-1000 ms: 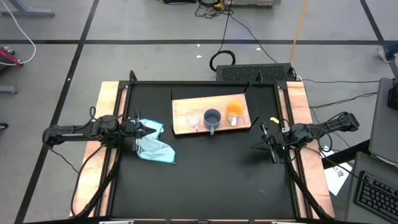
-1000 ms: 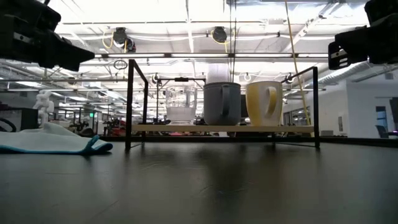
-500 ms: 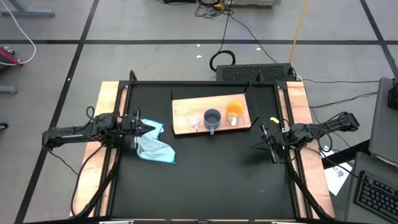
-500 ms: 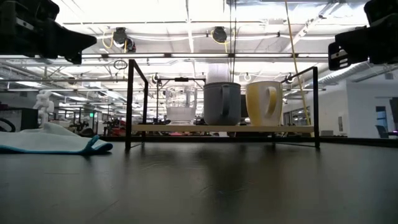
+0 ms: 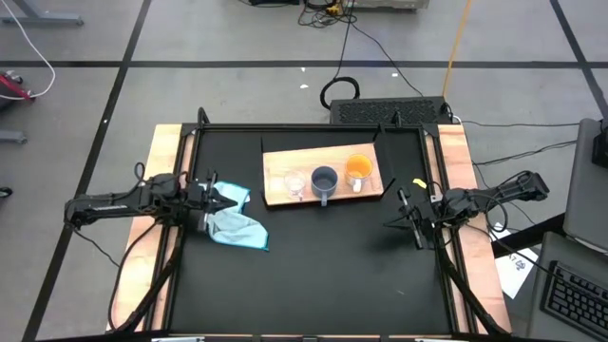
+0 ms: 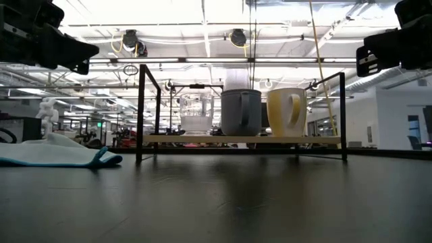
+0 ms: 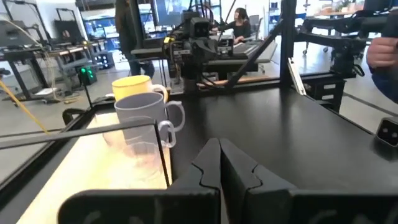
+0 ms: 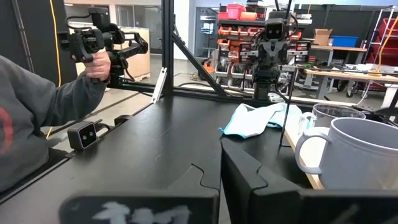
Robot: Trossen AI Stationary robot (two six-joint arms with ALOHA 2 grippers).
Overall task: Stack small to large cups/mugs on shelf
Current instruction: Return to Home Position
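Note:
The shelf (image 5: 281, 161), a light-wood board on a black frame (image 6: 140, 115), stands at the table's far middle. On it, in a row from left to right, stand a clear glass cup (image 5: 294, 182), a grey-blue mug (image 5: 324, 180) and an orange mug (image 5: 358, 170), each upright on its base. My left gripper (image 5: 236, 198) hovers shut at the table's left, above a light blue cloth (image 5: 237, 226), pointing level toward the right. My right gripper (image 5: 388, 224) hovers shut at the table's right, pointing level toward the left. Both are well clear of the cups.
The light blue cloth (image 6: 57, 154) lies crumpled on the table's left part, in front of the shelf's left end. Black frame posts (image 6: 343, 115) rise at the shelf's corners. A person in a grey sleeve (image 8: 56, 106) stands beyond the table's edge.
My left gripper has turned a little at the wrist, staying where it was above the cloth and staying shut. The cups and the cloth have not moved.

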